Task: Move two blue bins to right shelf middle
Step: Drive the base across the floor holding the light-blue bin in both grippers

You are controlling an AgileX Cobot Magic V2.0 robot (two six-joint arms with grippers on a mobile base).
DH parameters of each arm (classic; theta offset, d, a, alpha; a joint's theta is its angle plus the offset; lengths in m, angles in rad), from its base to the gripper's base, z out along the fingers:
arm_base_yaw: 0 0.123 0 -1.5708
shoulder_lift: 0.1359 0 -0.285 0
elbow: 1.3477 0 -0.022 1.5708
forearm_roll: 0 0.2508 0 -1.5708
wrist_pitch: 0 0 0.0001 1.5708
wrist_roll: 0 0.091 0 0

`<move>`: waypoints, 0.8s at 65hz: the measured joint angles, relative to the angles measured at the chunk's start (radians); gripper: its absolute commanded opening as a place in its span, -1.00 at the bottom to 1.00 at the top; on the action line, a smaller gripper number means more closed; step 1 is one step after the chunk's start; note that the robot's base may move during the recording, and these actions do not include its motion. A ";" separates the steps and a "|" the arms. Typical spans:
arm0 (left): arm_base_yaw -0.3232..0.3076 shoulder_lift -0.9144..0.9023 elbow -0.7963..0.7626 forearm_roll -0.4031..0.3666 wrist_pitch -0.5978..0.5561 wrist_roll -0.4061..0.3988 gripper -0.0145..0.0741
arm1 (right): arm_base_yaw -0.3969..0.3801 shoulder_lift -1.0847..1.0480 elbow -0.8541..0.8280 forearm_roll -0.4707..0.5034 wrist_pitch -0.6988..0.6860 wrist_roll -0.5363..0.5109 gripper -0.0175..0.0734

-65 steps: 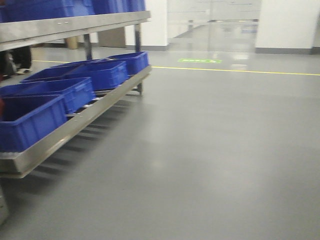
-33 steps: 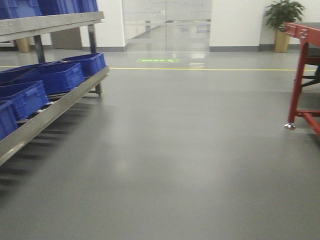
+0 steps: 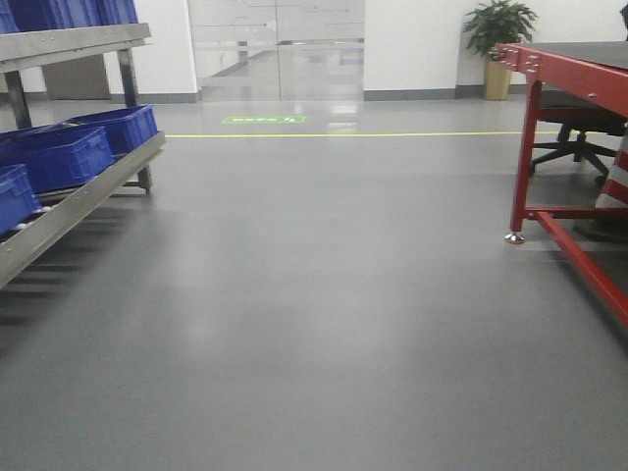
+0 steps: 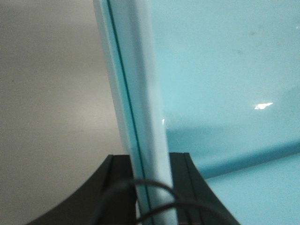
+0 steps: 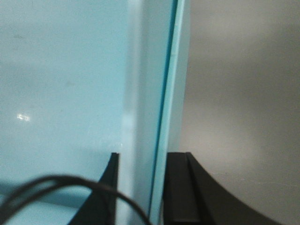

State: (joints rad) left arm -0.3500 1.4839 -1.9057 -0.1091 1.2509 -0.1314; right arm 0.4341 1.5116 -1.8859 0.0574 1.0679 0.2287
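A pale sky-blue bin fills both wrist views. In the left wrist view my left gripper (image 4: 149, 164) is shut on the bin's thick rim (image 4: 136, 93), with the bin's smooth inner wall (image 4: 225, 70) to the right. In the right wrist view my right gripper (image 5: 143, 164) is shut on the opposite rim (image 5: 150, 84), with the inner wall (image 5: 61, 70) to the left. A thin dark seam runs along each rim; I cannot tell whether two bins are stacked. Neither the bin nor the grippers show in the front view. The right shelf middle is out of view.
In the front view a steel rack (image 3: 78, 191) with dark royal-blue bins (image 3: 69, 152) stands at the left. A red metal table frame (image 3: 564, 147) stands at the right, with an office chair (image 3: 579, 132) behind it. Grey floor lies between, with a yellow line (image 3: 343, 134) and a potted plant (image 3: 500, 39) beyond.
The front view has swung right: the rack with dark blue bins has slid to the left edge, and the red table frame and plant have come into view at the right.
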 measured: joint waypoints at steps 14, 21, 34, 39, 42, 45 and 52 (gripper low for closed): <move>0.000 0.000 0.000 0.000 0.000 0.000 -0.92 | 0.000 0.000 0.000 0.000 0.000 0.000 -0.95; 0.000 0.000 0.000 0.000 0.000 0.000 -0.92 | 0.000 0.000 0.000 0.000 0.000 0.000 -0.95; 0.000 0.000 0.000 0.000 0.000 0.000 -0.92 | 0.000 0.000 0.000 0.000 0.000 0.000 -0.95; 0.000 0.000 0.000 0.000 0.000 0.000 -0.92 | 0.000 0.000 0.000 0.000 0.000 0.000 -0.95; 0.000 0.000 0.000 0.000 0.000 0.000 -0.92 | 0.000 0.000 0.000 0.000 0.000 0.000 -0.95; 0.000 0.000 0.000 0.000 0.000 0.000 -0.92 | 0.000 0.000 0.000 0.000 0.000 0.000 -0.95; 0.000 0.000 0.000 0.000 0.000 0.000 -0.92 | 0.000 0.000 0.000 0.000 0.000 0.000 -0.95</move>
State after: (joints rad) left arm -0.3500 1.4839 -1.9057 -0.1091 1.2509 -0.1314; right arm 0.4341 1.5116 -1.8859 0.0574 1.0679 0.2287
